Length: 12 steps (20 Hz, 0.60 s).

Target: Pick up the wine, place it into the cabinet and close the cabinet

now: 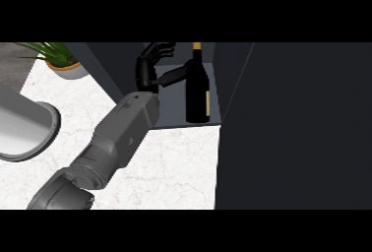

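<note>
The dark wine bottle (196, 93), with a gold top and a pale label strip, stands upright on the floor of the open cabinet (169, 117). My left hand (149, 66) is inside the cabinet just left of the bottle. Its fingers are relaxed and point away from me, not wrapped round the glass. The thumb (174, 75) reaches right to the bottle's shoulder; whether it touches is unclear. The grey forearm (123, 133) runs up from the lower left. My right hand does not show.
The cabinet's dark open door (298, 123) fills the right side of the view. A potted green plant (62, 61) stands at the back left. A large grey metal cylinder (22, 130) lies at the left edge on the white marble counter (181, 167).
</note>
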{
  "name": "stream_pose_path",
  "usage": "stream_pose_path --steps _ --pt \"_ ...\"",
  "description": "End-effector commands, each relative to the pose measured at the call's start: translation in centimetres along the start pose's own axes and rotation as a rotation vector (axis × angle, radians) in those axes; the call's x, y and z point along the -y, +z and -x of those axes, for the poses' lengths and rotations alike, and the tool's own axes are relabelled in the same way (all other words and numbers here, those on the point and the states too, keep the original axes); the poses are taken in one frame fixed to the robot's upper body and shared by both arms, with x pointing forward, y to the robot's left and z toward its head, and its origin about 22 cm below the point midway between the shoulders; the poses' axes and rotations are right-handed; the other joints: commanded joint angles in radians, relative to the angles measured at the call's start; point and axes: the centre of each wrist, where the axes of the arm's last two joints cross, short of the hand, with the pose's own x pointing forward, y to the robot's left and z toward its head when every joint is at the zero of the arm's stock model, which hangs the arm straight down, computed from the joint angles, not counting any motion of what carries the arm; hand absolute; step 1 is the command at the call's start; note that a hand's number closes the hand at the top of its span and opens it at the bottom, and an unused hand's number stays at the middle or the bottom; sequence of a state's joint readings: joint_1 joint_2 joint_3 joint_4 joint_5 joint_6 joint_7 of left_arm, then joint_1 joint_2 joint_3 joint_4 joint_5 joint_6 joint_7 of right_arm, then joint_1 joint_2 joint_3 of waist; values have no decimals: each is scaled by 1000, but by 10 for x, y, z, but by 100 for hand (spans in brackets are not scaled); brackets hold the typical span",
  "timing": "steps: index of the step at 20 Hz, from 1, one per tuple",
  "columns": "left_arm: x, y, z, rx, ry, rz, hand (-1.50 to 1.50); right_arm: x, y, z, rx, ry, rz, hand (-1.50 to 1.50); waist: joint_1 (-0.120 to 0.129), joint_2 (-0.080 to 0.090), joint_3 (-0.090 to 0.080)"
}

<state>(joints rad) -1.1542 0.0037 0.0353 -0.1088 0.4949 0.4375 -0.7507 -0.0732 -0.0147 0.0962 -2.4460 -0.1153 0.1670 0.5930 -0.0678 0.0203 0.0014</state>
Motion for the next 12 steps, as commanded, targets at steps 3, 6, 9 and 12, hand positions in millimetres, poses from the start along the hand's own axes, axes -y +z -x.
stream_pose_path --steps 3,6,9,12 --pt "-23 11 23 -8 -80 -6 -150 0 1 -5 37 -33 -13 -150 2 7 -2" --pt "-22 0 11 2 -124 -19 -150 -2 4 -7 30 -26 -28 -150 0 6 -2" --pt "-13 16 23 -2 -136 -25 -150 -3 3 -8 32 -27 -16 -150 -4 7 -3" --pt "-21 9 19 13 -142 -43 -150 -2 8 -7 13 -31 -35 -150 -5 6 -3"
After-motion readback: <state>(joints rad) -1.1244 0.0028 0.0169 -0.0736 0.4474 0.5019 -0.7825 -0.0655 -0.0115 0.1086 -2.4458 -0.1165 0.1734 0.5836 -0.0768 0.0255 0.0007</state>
